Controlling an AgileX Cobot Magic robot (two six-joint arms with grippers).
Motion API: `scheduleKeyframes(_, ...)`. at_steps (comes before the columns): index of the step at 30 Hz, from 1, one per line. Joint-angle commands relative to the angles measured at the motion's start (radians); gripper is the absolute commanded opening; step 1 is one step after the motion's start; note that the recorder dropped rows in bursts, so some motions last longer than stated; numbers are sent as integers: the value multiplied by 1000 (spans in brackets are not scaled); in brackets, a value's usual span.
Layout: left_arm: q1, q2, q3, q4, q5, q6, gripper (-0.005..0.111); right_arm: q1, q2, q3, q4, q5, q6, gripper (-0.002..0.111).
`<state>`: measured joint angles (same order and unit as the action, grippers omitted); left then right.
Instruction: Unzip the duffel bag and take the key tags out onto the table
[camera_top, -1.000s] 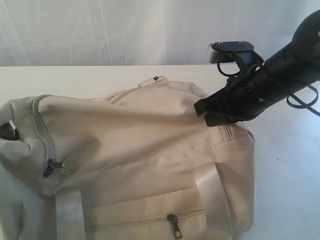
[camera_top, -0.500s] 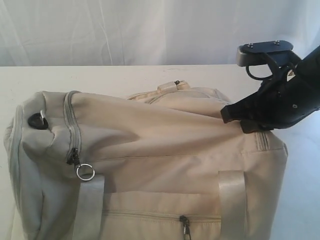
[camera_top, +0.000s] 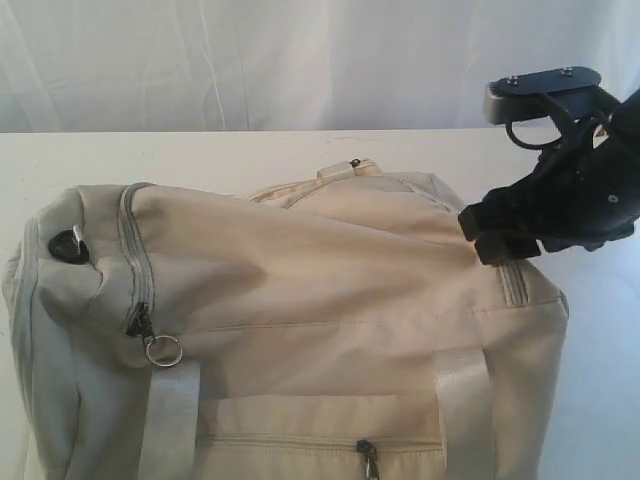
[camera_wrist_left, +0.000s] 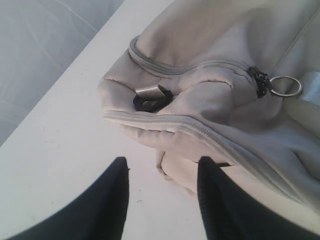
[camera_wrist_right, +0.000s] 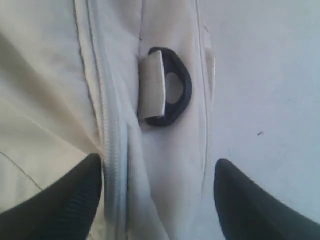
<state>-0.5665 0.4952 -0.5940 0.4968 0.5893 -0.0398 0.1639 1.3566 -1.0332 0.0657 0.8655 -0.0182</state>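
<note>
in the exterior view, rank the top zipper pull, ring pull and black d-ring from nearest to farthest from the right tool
1. top zipper pull: on top of the bag, toward its far side, nearest the right tool.
2. ring pull: on the front, near the left end.
3. black D-ring: on the left end, farthest.

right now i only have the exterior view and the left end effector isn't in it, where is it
observer: the left wrist view shows the left end effector open and empty, above the table just off the end of the duffel bag.
operator: and the right one, can't tell from here if it's gripping
observer: in the right wrist view the right end effector is open, jaws standing wide apart over the bag's end panel, with the black D-ring ahead of them and a zipper running beside one jaw.
</note>
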Motion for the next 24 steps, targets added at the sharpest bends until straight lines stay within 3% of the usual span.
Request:
scheduleKeyframes(1, -6, -8, 5, 7, -11, -12, 48, -8, -49, -69, -8, 23, -8, 63)
scheduleKeyframes(6, -6, -8, 5, -44, 47, -17, 48, -8, -160, -95, 159, 15, -110, 61)
scheduleKeyframes(10, -6, -8, 5, -192, 62, -43, 48, -4, -229, -95, 243, 19, -245, 45)
scheduleKeyframes(12, -4, -1, -1, -140, 69, -208, 36, -4, -256, -95, 244, 16, -251, 32)
scheduleKeyframes(13, -4, 22, -30, -49, 142, -338, 21, -4, -263, -95, 258, 16, -251, 21)
scheduleKeyframes(15, -4, 65, -89, -37, 269, -372, 7, -4, -261, -95, 285, 24, -251, 12)
scheduleKeyframes(16, -4, 90, -117, -46, 320, -372, 1, -4, -259, -95, 310, 32, -273, 8)
scheduleKeyframes(21, -4, 248, -305, -190, 574, -175, 0, -4, -239, -95, 503, 128, -443, 0)
scheduleKeyframes(24, -4, 320, -352, -291, 611, -60, 0, 7, -234, -95, 566, 144, -453, 0)
